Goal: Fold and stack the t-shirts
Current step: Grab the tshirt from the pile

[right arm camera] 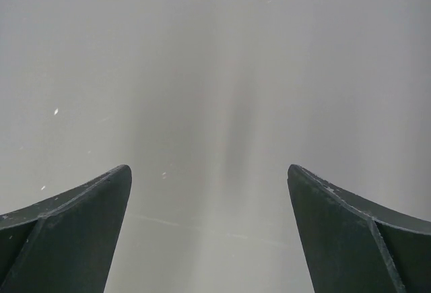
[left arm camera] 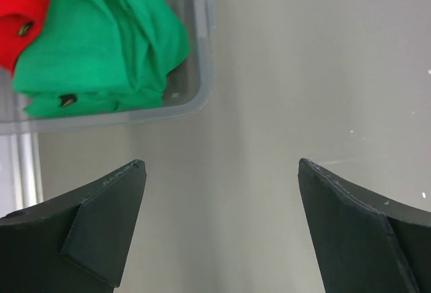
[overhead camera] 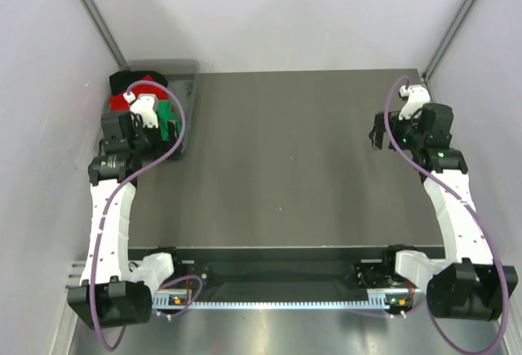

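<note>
The left claw (left arm camera: 221, 165) stands wide open with nothing between its fingers, hovering over bare surface just beside the near wall of the translucent grey plastic bin (left arm camera: 200, 44). The right claw (right arm camera: 209, 168) is equally wide open and empty, well apart on the far right of the dark grey surface (overhead camera: 285, 159).

All three garments lie in the bin at the far left corner. The bright green cloth t-shirt (left arm camera: 101, 44) is bundled against the bin's near wall, the red cloth t-shirt (left arm camera: 20, 10) touches it on one side, and the black cloth t-shirt (overhead camera: 122, 79) shows at the back in the top view.

The step in hand looks like fetching the first shirt, probably the green one, since it is closest to the left claw. To do it well, the claw should rise over the bin wall rather than push against it. It should then come down on the high ridge of green cloth, away from the red, and close on a good bunch of fabric. A straight lift until the hem clears the rim should keep the bin from being dragged along. The middle of the surface, within the right claw's reach, suits spreading.
</note>
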